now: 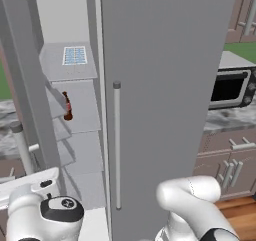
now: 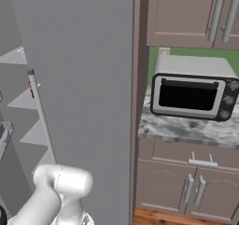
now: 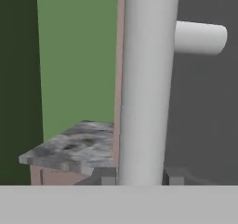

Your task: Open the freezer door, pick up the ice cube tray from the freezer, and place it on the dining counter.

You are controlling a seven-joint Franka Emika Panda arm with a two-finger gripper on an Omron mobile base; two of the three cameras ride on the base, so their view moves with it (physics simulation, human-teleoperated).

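Behind the swung-open freezer door (image 1: 25,80), at the left of the left base view, the freezer (image 1: 75,135) shows its pale grey inside with flat shelves one above another. On the upper shelf (image 1: 70,65) lies the ice cube tray (image 1: 75,55), flat, with its pale-blue cells facing up. One shelf lower a brown bottle (image 1: 67,106) stands upright near the left edge, well apart from the tray. To the right of the freezer the wider plain door (image 1: 165,95) is closed, with its long handle (image 1: 117,145) vertical. Further right a toaster oven (image 2: 193,95) sits on a marbled countertop (image 2: 186,128) above cabinets.

In the hand view, the bar handle of the freezer door (image 3: 146,83) runs upright, very close to the camera, and the tool (image 3: 139,177) has one dark tip on each side of it at the bottom. The tips stand close against the bar, but I cannot tell if they really press it.
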